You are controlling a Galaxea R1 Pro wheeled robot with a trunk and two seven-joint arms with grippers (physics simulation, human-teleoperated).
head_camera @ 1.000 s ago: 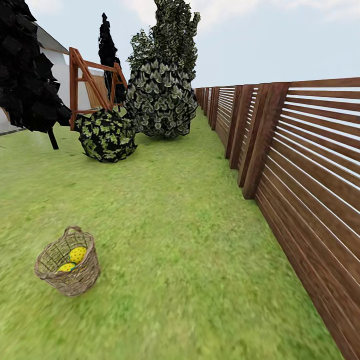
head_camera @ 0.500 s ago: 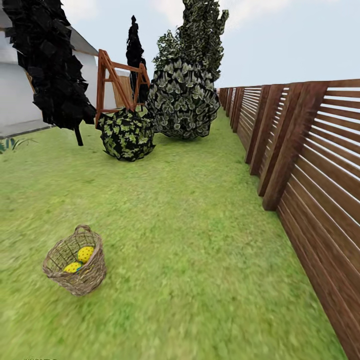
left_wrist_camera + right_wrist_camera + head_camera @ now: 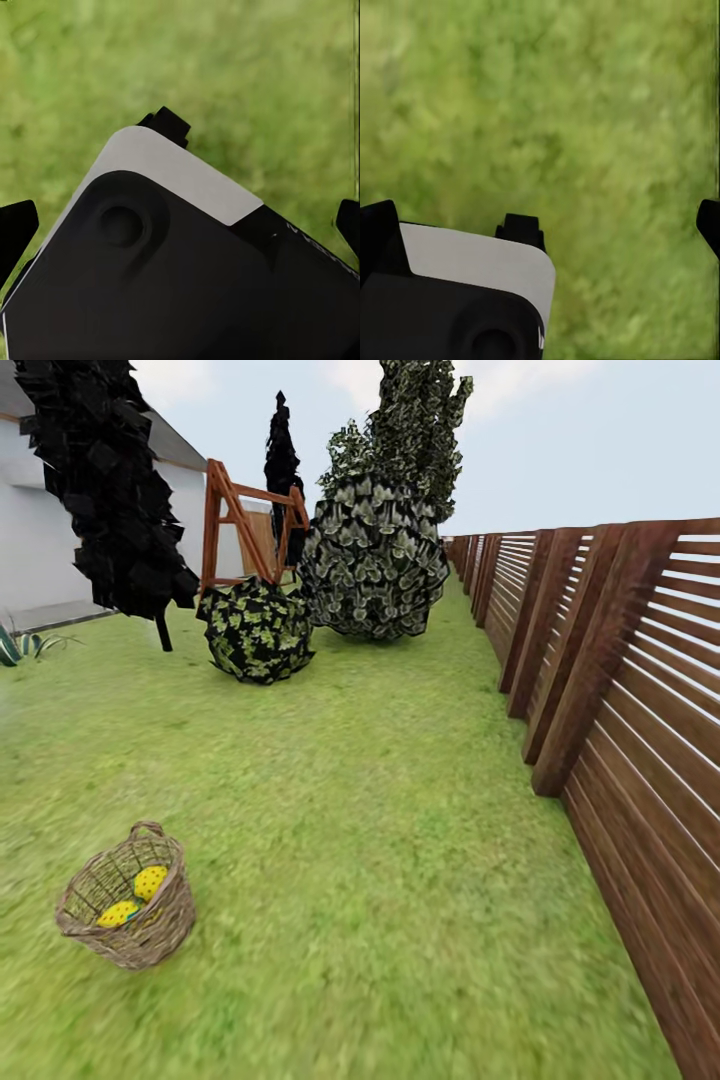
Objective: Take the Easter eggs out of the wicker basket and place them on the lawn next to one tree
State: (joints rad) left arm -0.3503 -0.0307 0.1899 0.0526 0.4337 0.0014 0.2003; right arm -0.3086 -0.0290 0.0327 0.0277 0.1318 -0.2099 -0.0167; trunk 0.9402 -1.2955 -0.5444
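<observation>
The wicker basket [image 3: 128, 920] stands on the lawn [image 3: 360, 840] at the lower left of the head view, a few steps ahead of me. Two yellow, dark-dotted Easter eggs [image 3: 150, 881] [image 3: 117, 913] lie inside it; whether a third is there is hidden by the basket wall. At the back stands a tree [image 3: 375, 560] whose low, pale-spotted canopy hides its trunk. My left gripper [image 3: 184, 229] and right gripper [image 3: 544, 225] hang open over bare grass, holding nothing, with black fingertips [image 3: 16, 231] [image 3: 709, 222] at the edges of the wrist views.
A brown slatted fence [image 3: 620, 690] runs along the right side. A round bush [image 3: 257, 630], a thin-trunked black tree [image 3: 105, 490] and an orange wooden frame [image 3: 240, 520] stand at the back left, before a white house [image 3: 35, 560]. Open grass lies between me and the basket.
The whole head view has shifted, so the camera has moved and turned left: the house and black tree show more, and the basket sits a little lower and further left in the picture.
</observation>
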